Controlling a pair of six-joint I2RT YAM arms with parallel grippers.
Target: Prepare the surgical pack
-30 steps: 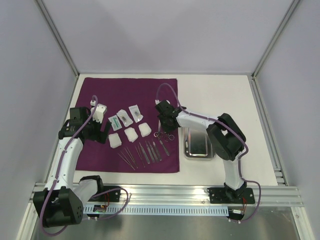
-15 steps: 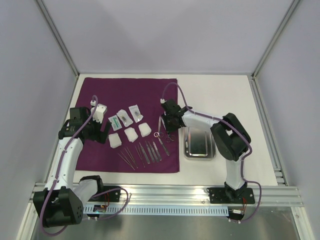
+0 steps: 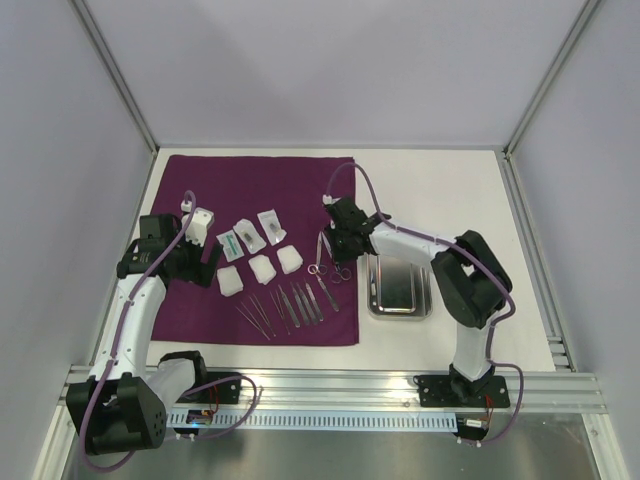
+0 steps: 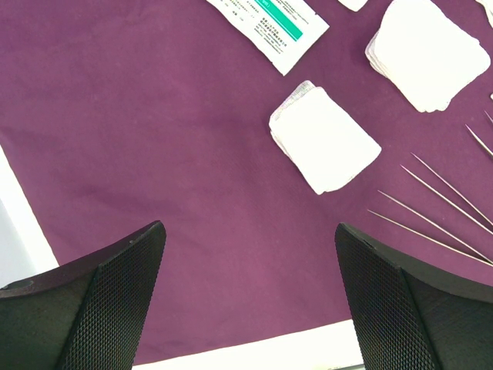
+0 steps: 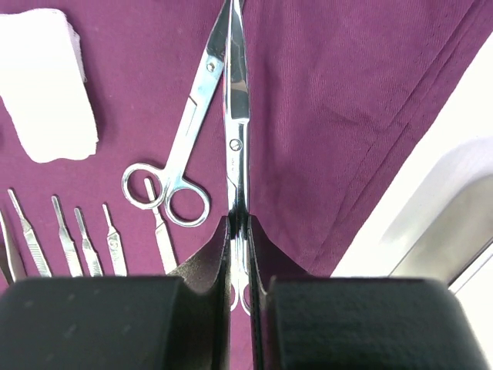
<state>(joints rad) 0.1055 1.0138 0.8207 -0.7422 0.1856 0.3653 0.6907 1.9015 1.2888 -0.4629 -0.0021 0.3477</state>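
Right wrist view: my right jaws are pinched narrow on the shanks of 1 pair of scissors [image 5: 237,146], blades pointing to the top of the frame, over the purple cloth [image 5: 331,92]. A 2nd pair [image 5: 192,108] lies angled just left of it, with thin instruments [image 5: 69,247] at lower left and a gauze square [image 5: 46,85] at upper left. At right, the steel tray [image 5: 454,231] sits on the white counter [image 5: 424,169] beside the cloth. My left jaws stand wide over bare cloth, holding nothing, with another gauze pad [image 4: 325,139] and a packet [image 4: 269,23] above them in the left wrist view.
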